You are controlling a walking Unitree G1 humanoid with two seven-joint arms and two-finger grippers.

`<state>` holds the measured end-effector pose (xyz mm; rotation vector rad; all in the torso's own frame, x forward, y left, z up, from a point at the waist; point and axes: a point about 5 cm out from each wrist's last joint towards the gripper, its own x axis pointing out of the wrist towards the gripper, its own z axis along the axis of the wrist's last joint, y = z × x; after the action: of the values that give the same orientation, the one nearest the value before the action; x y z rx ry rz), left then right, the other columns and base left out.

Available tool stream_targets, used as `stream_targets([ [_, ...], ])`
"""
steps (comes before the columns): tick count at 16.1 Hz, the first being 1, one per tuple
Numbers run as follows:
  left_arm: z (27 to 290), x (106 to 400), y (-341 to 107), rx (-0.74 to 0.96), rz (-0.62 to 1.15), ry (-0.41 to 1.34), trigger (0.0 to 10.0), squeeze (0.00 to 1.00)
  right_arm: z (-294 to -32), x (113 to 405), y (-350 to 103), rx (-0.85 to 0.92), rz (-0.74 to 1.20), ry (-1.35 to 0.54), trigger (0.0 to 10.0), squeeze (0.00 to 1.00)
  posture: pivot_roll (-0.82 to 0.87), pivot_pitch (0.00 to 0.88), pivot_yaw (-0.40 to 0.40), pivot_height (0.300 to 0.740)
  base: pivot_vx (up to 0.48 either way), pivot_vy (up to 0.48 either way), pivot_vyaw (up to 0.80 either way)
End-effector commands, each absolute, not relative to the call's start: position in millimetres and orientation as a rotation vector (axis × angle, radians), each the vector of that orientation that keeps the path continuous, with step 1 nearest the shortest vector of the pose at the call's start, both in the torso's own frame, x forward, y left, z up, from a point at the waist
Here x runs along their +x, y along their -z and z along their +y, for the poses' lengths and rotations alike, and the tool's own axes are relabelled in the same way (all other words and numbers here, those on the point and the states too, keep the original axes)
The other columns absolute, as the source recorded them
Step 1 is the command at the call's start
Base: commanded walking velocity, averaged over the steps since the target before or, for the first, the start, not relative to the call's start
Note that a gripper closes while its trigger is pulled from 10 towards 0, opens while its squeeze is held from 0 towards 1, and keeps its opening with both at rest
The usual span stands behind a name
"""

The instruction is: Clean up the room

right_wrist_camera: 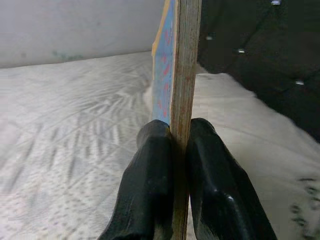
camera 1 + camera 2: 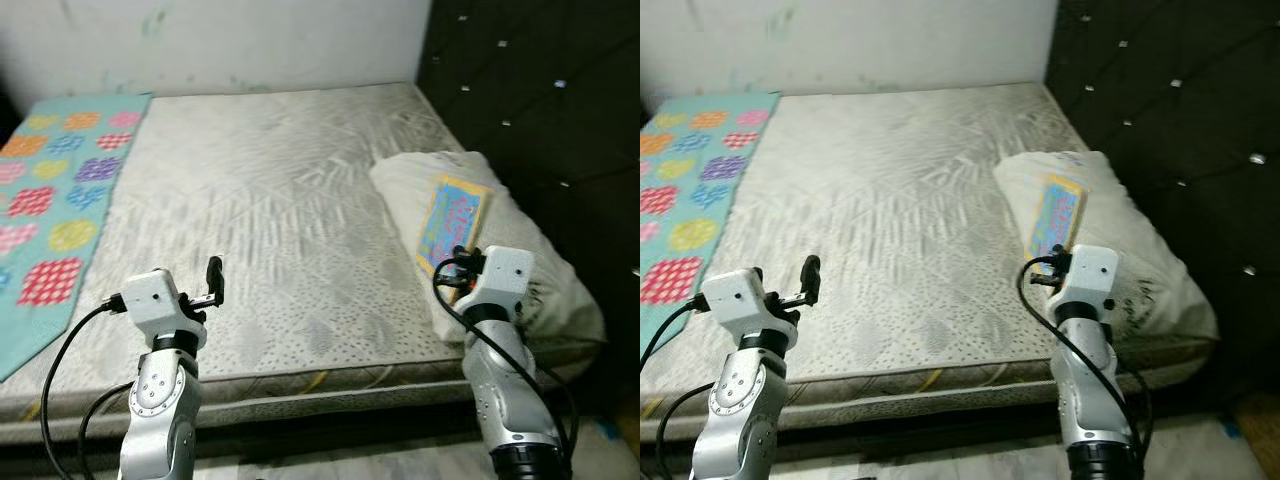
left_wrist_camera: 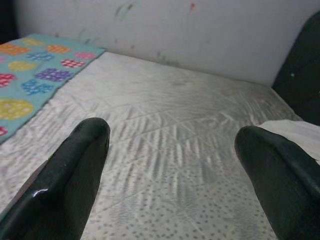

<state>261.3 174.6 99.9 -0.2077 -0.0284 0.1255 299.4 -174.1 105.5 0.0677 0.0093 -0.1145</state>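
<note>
A thin colourful book leans over the white pillow at the bed's right side. My right gripper is shut on the book's lower edge, seen end-on as a brown-edged board between the two black fingers. The right wrist sits just in front of the pillow. My left gripper stands open over the bare mattress near its front edge, with nothing between its fingers.
A turquoise patterned blanket lies along the mattress's left side. A dark tufted headboard rises on the right, and a white wall stands behind the bed. The mattress front edge is just ahead of my arms.
</note>
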Motion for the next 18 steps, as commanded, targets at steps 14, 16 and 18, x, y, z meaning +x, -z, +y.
stream_targets([
  [14, 175.5, 262.9, -96.1, -0.289, 0.008, -0.158, 10.0, 0.0, -174.3, 303.7, -117.5, 0.086, -0.046, 0.112, 10.0, 0.0, 0.01, 0.0, 0.021, 0.74, 0.0, 0.0, 0.0],
  [16, 174.1, 262.8, -97.0, -0.271, 0.001, -0.141, 10.0, 0.0, -174.3, 303.5, -117.2, 0.085, -0.044, 0.112, 10.0, 0.0, 0.01, 0.0, 0.021, 0.74, 0.0, 0.367, 0.0],
  [18, 173.8, 262.8, -97.2, -0.272, 0.003, -0.139, 10.0, 0.0, -174.4, 303.4, -117.2, 0.084, -0.044, 0.112, 10.0, 0.0, 0.01, 0.0, 0.021, 0.74, 0.0, 0.433, 0.0],
])
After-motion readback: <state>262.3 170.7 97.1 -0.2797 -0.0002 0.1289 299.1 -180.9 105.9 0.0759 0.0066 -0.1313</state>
